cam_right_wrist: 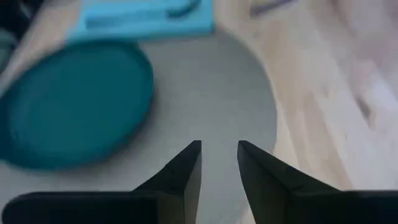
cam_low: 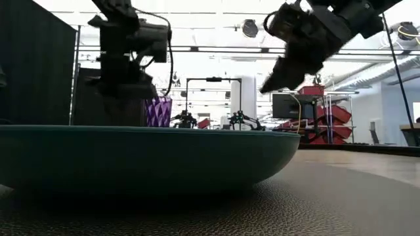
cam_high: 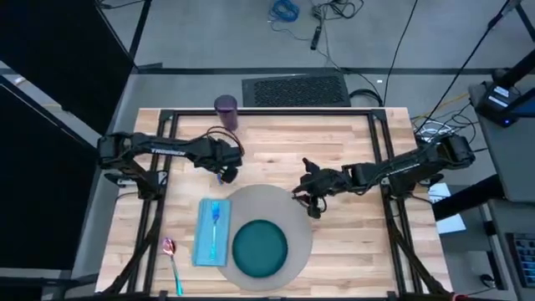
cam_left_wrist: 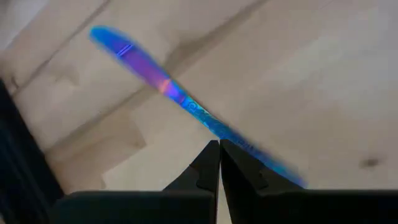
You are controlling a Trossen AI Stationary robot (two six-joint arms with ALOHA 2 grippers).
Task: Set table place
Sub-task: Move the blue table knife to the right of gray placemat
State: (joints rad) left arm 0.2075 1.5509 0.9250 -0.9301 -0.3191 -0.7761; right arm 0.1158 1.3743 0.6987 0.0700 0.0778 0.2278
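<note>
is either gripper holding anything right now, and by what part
The left gripper is shut on the blue knife, pinching it toward one end of its length. The right gripper is open above the grey mat and holds nothing.

Grey floor with loose cables (cam_high: 284,10) and a black vented panel (cam_high: 295,89); red storage bins (cam_low: 331,124) stand behind.

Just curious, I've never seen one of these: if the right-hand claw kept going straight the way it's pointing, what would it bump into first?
Most likely the round grey mat: the open right gripper points down at its bare part beside the teal plate. Depth is unclear.
</note>
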